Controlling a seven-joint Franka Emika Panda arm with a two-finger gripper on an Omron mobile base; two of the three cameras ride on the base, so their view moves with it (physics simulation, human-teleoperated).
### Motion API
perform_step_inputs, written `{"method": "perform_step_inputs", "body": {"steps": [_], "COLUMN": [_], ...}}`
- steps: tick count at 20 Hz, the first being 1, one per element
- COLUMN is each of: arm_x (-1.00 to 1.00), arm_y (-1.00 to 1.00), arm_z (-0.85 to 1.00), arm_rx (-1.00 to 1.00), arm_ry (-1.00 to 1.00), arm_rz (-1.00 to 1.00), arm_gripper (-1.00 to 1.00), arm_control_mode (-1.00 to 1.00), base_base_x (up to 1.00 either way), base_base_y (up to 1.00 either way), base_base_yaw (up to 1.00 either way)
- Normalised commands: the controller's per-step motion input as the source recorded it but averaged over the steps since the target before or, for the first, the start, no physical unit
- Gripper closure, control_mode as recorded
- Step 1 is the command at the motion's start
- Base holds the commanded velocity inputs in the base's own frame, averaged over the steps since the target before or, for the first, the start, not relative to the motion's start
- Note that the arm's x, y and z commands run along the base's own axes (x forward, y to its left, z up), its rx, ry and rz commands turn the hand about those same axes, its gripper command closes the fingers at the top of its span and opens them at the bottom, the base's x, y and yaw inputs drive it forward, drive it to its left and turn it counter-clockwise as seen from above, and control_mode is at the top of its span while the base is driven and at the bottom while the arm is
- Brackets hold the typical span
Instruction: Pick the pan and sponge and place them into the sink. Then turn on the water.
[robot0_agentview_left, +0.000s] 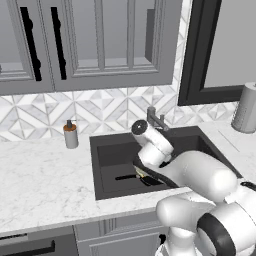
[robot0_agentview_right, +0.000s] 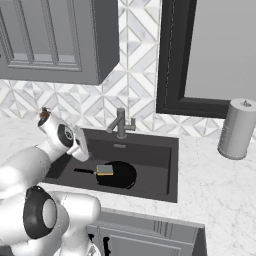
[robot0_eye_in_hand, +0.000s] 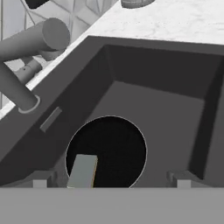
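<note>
Black round frying pan (robot0_agentview_right: 118, 174) and grey-green sponge (robot0_agentview_right: 104, 170) already sit in the dark grey sink (robot0_agentview_right: 150, 150), sponge on the pan's handle-side rim. Pan handle runs along the front wall toward the sink's left end. Gripper (robot0_eye_in_hand: 111, 181) is spread wide, empty. You want the grey metal faucet (robot0_agentview_right: 121, 123) lever at the back rim next; approach from above.

The robot's glossy white, rounded-segment arm (robot0_agentview_left: 200, 175) rose from 5 o'clock in the left base view and from 7 o'clock in the right base view. Its fat, smooth links met at dark grey to black ring joints (robot0_agentview_right: 40, 212). A round dark cap with a pale centre (robot0_agentview_left: 139, 128) closed the end of one wrist link. The gripper's (robot0_eye_in_hand: 111, 178) two small grey finger tips (robot0_eye_in_hand: 40, 178) were blocky and square-edged.
</note>
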Motion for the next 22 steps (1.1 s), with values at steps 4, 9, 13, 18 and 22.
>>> {"method": "perform_step_inputs", "body": {"steps": [4,9,13,18,22], "arm_x": [-0.08,-0.03,0.0,0.0,0.0], "arm_y": [-0.2,-0.58,-0.82,-0.9,-0.62], "arm_z": [0.96,0.69,0.48,0.19,0.0], "arm_rx": [0.02,0.15,0.24,0.41,0.32], "arm_ry": [0.0,0.03,0.07,0.3,0.6], "arm_rz": [0.14,0.16,0.11,0.07,0.05], "arm_gripper": [-1.0,-1.0,-1.0,-1.0,-1.0], "arm_control_mode": [-1.0,-1.0,-1.0,-1.0,-1.0], "base_base_x": [0.0,0.0,0.0,0.0,0.0], "base_base_y": [0.0,0.0,0.0,0.0,0.0], "base_base_yaw": [0.0,0.0,0.0,0.0,0.0]}}
